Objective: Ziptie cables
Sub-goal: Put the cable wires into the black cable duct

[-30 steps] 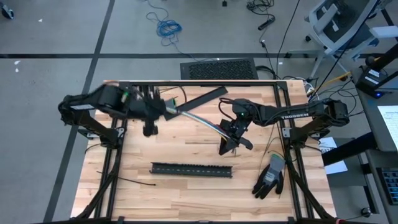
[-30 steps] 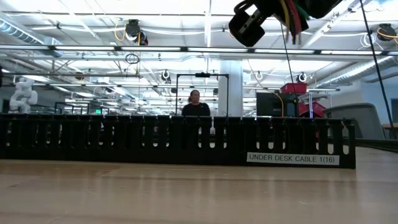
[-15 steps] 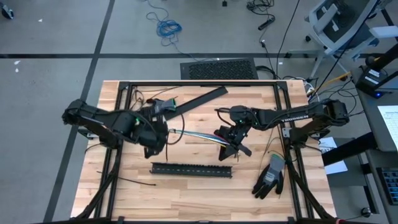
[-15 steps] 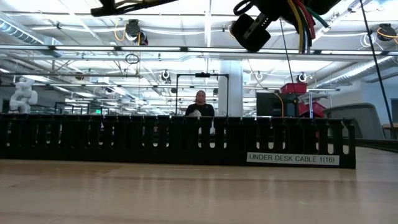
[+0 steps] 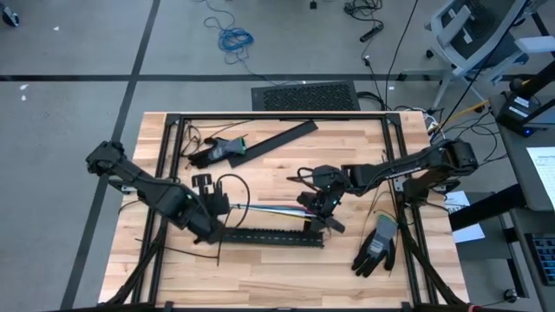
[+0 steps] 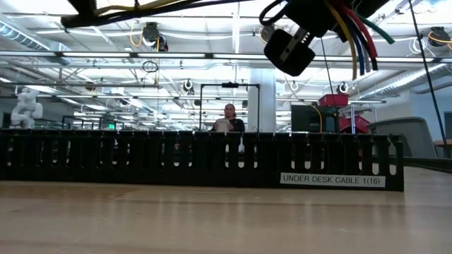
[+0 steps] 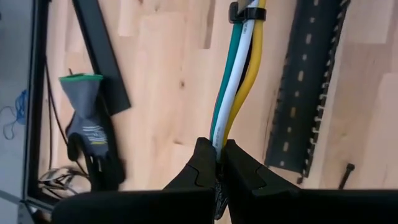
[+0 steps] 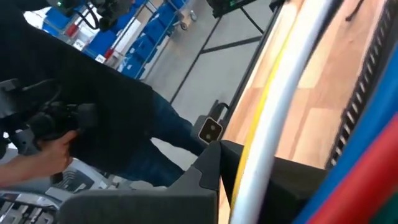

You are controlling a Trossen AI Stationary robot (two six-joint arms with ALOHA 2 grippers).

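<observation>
The cables [image 5: 269,209], a bundle of green, white, yellow, blue and red wires, span level between my two grippers, just above the far side of the black slotted cable tray [image 5: 269,236]. My left gripper [image 5: 222,208] is shut on their left end. My right gripper [image 5: 312,211] is shut on their right end. In the left wrist view a black band [image 7: 249,12] wraps the cables [image 7: 236,81] far from my fingers. In the low view loose wire ends [image 6: 357,42] hang beside the right gripper [image 6: 289,49]. My left gripper pinches the cables' left end [image 7: 217,146] between its two shut fingers [image 7: 202,163], coming down from above onto the bundle. The bundle is lifted clear and runs straight away from the fingers. My right gripper holds the cables near their right end [image 8: 273,143], with one dark finger [image 8: 211,171] beside the yellow and white wires. The gripper itself hides the place of contact. The wires are lifted clear of the table.
The cable tray [image 6: 198,159] lies along the table's near middle. A long black strip [image 5: 279,137] and a grey glove [image 5: 217,151] lie toward the far edge, another glove [image 5: 377,245] near the right corner. A thin black tie [image 5: 178,253] lies near left. A person [image 6: 229,120] is beyond the table.
Both grippers have moved toward the table's near edge and down, carrying the cables from the table's middle to just above the cable tray. The left gripper travelled farthest, from the far left, and the bundle has turned from slanting to lying along the tray.
</observation>
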